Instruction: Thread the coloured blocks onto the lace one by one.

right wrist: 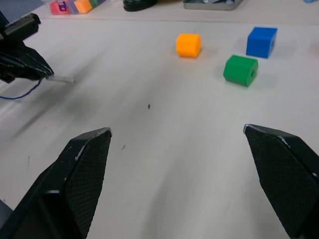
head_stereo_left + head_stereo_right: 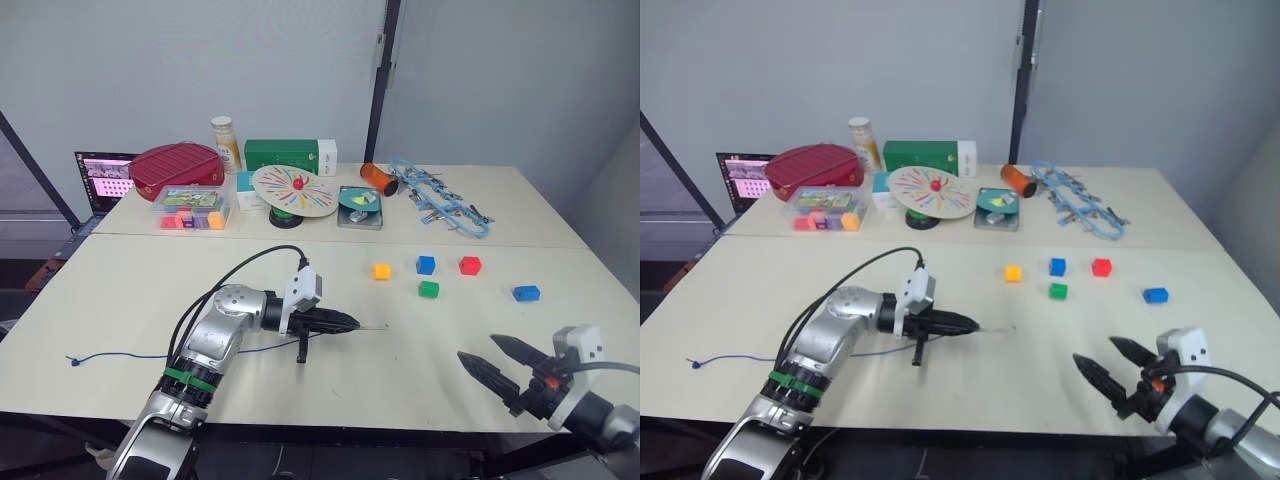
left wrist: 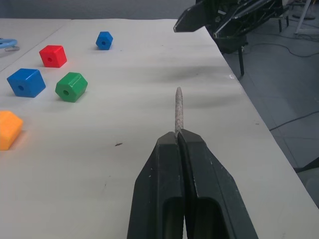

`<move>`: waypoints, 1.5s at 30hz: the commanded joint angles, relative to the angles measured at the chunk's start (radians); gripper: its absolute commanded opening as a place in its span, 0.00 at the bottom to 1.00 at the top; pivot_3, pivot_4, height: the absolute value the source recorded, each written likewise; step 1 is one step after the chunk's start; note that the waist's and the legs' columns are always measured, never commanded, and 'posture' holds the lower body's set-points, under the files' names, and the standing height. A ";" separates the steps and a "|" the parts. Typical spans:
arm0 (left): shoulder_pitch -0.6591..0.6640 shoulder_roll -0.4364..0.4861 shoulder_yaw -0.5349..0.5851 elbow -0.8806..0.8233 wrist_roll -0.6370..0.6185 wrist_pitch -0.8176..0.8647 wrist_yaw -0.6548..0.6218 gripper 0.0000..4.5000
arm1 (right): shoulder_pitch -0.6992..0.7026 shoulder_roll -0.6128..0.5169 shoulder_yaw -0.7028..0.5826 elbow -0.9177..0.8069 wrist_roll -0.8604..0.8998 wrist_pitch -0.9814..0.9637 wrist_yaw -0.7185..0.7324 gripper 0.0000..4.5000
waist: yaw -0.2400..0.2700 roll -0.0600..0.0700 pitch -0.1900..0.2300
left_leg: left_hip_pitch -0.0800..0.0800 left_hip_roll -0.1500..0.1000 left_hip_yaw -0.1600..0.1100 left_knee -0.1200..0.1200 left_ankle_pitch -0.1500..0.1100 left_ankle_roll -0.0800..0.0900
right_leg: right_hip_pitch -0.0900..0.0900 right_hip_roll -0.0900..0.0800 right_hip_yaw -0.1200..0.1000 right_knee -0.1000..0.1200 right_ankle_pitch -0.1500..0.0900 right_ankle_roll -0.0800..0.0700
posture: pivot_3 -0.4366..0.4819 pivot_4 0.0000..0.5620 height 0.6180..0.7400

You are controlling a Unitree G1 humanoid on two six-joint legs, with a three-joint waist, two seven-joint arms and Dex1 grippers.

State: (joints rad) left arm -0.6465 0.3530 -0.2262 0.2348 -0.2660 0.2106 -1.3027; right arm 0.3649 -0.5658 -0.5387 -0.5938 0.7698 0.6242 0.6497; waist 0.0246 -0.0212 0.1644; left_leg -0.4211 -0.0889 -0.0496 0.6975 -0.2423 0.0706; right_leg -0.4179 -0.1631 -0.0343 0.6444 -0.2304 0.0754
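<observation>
Pale lace [image 3: 178,107] tip protrudes from left tool [image 3: 180,142].

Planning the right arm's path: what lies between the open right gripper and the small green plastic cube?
Bare tabletop between right gripper and green cube, per right wrist view.
</observation>
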 commanded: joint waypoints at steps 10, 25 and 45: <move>-0.034 0.023 -0.008 0.013 -0.006 -0.023 -0.043 0.01 | 0.058 0.162 -0.093 0.047 -0.158 -0.286 -0.128 1.00 | -0.002 0.000 0.000 | 0.001 0.000 0.001 -0.001 0.000 0.000 | 0.000 0.000 0.001 0.000 0.000 0.000 | 0.48 0.27 1.00; 0.010 0.051 0.006 -0.039 -0.014 -0.021 -0.014 0.01 | -0.359 0.039 0.072 0.488 -0.484 -0.375 -0.348 1.00 | -0.016 0.003 0.000 | 0.005 0.000 0.004 -0.004 0.001 -0.001 | 0.001 0.003 0.009 -0.001 0.000 -0.001 | 0.48 0.27 1.00; 0.144 0.105 0.034 -0.224 -0.017 0.053 0.152 0.01 | -1.095 -0.112 0.199 1.693 -0.597 -0.726 -0.159 1.00 | -0.042 0.004 0.000 | 0.007 0.000 0.011 -0.011 0.005 -0.006 | -0.002 0.004 0.022 -0.002 -0.001 0.000 | 0.48 0.27 1.00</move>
State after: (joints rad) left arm -0.5033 0.4477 -0.2120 0.0501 -0.2755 0.2654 -1.1598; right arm -0.7108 -0.6608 -0.3434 1.0649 0.1839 -0.0678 0.4953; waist -0.0173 -0.0171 0.1645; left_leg -0.4144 -0.0888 -0.0382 0.6857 -0.2374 0.0644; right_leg -0.4195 -0.1592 -0.0122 0.6419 -0.2309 0.0757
